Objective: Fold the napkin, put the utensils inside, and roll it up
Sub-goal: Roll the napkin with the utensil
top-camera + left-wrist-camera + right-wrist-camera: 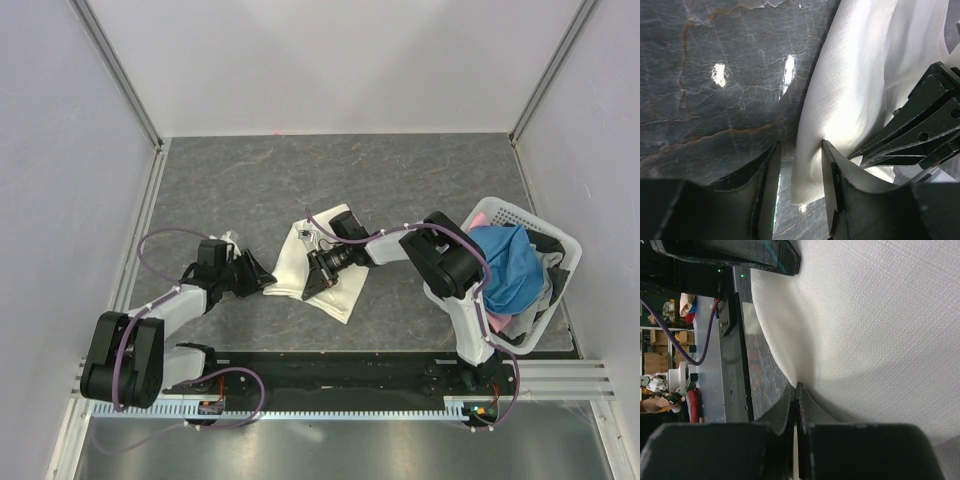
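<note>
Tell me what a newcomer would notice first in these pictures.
The cream-white napkin rumpled in the middle of the table draws the eye, and both arms meet at it. The right gripper is shut on one edge, and the left gripper straddles the left edge with its jaws apart. Next comes the white basket at the table's right, heaped with a blue cloth.

Over on the right of the dark marbled bench (400, 170) sits a white lattice basket (525, 213), and it's stuffed. A blue cloth (505, 268) bulges out the top. A pink cloth (482, 216) peeks out at the far-left corner. Something dark (552, 270), too bunched to identify, is wedged along the right side. Pale walls (330, 60) box the bench in.
</note>
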`<state>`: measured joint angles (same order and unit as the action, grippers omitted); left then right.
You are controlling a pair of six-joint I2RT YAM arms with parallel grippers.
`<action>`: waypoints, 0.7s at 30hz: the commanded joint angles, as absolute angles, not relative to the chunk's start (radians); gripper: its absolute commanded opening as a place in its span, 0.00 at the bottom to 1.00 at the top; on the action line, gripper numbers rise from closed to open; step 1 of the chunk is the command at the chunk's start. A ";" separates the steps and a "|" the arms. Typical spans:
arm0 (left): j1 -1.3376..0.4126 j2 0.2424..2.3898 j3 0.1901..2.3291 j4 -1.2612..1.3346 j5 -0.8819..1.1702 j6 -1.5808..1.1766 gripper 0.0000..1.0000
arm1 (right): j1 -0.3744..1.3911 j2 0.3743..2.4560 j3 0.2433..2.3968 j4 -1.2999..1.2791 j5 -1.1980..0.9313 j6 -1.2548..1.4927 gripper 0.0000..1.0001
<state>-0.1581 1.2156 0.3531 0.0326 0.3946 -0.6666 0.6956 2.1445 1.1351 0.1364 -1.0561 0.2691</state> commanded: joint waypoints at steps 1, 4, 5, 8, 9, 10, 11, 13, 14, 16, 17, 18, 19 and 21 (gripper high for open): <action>-0.156 1.278 0.344 0.143 0.479 -0.724 0.37 | 0.689 2.164 1.132 0.153 -1.023 0.238 0.00; -0.156 1.304 0.365 0.140 0.508 -0.726 0.10 | 0.689 2.140 1.143 0.118 -0.985 0.215 0.00; -0.156 1.304 0.370 0.134 0.515 -0.726 0.06 | 0.690 2.129 1.144 0.107 -0.971 0.206 0.00; -0.156 1.305 0.402 0.082 0.525 -0.732 0.02 | 0.698 2.066 1.143 0.068 -0.895 0.176 0.11; -0.155 1.308 0.413 0.060 0.523 -0.735 0.02 | 0.703 2.024 1.141 0.040 -0.864 0.148 0.22; -0.155 1.318 0.431 0.043 0.526 -0.738 0.02 | 0.724 1.999 1.137 0.026 -0.800 0.134 0.28; -0.153 1.327 0.443 0.013 0.534 -0.741 0.02 | 0.736 1.949 1.132 0.017 -0.757 0.118 0.32; -0.152 1.350 0.468 -0.011 0.557 -0.745 0.02 | 0.787 1.899 1.117 0.003 -0.622 0.078 0.50; -0.146 1.357 0.474 -0.027 0.569 -0.749 0.02 | 0.807 1.857 1.109 0.003 -0.577 0.068 0.55; -0.138 1.373 0.482 -0.029 0.600 -0.758 0.02 | 0.886 1.824 1.091 0.011 -0.403 0.016 0.63; -0.132 1.379 0.485 -0.028 0.607 -0.758 0.02 | 0.915 1.801 1.086 0.015 -0.344 0.009 0.64; -0.127 1.382 0.489 -0.035 0.617 -0.755 0.02 | 0.945 1.796 1.078 0.023 -0.274 -0.029 0.69; -0.124 1.384 0.492 -0.038 0.623 -0.752 0.02 | 0.995 1.792 1.074 0.031 -0.220 -0.055 0.71; -0.112 1.391 0.497 -0.049 0.640 -0.744 0.02 | 1.035 1.778 1.049 0.072 -0.074 -0.072 0.78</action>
<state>-0.1303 1.3777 0.4606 -0.0135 0.5636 -0.7219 0.9463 1.8099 1.0981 0.0257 -0.4179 0.0406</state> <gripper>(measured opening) 0.043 0.718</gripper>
